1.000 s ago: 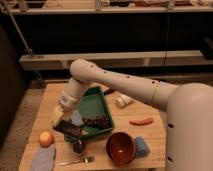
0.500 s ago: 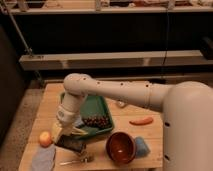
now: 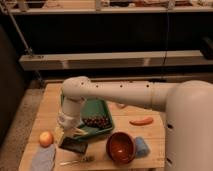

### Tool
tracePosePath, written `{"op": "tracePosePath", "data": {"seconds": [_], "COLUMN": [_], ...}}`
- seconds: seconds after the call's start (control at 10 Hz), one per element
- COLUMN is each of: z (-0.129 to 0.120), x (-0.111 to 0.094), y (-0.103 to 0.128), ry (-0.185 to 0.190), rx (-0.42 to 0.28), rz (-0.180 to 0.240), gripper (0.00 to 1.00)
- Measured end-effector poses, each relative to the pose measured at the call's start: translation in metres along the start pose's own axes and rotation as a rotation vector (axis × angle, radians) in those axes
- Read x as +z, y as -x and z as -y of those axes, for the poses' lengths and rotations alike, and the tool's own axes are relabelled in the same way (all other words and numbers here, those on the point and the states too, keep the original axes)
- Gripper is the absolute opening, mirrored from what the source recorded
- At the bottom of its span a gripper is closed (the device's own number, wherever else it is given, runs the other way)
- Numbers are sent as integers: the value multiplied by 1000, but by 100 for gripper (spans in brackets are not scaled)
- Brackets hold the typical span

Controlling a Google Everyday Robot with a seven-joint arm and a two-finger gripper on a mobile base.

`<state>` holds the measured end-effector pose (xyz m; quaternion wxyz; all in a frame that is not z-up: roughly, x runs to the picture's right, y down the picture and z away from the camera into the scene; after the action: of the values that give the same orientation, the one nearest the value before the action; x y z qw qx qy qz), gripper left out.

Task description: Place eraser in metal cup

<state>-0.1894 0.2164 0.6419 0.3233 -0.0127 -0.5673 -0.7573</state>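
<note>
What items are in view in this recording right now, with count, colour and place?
eraser: 1, black, above front left of table, under the gripper
tray: 1, green, table centre
grapes: 1 bunch, dark, in the tray
bowl: 1, red-brown, front centre
sponge: 1, blue, right of the bowl
carrot: 1, orange, right side
round fruit: 1, orange, left edge
cloth: 1, grey-blue, front left corner
fork: 1, metallic, front edge
table: 1, wooden
gripper: 1, shut, at the eraser; grip unclear

Pale wooden table (image 3: 150, 137), glossy red-brown bowl (image 3: 120, 148), slightly glossy black eraser (image 3: 73, 145).
</note>
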Motion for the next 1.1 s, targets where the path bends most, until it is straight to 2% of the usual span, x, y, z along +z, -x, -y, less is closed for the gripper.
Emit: {"op": "tracePosePath", "data": {"seconds": [0.4,1.1], "z": [-15,-38], "x": [12,24], "y": [0,1], "ry": [17,20], "rx": [-6,-6], "rz": [-4,10], "gripper": [0,0]}}
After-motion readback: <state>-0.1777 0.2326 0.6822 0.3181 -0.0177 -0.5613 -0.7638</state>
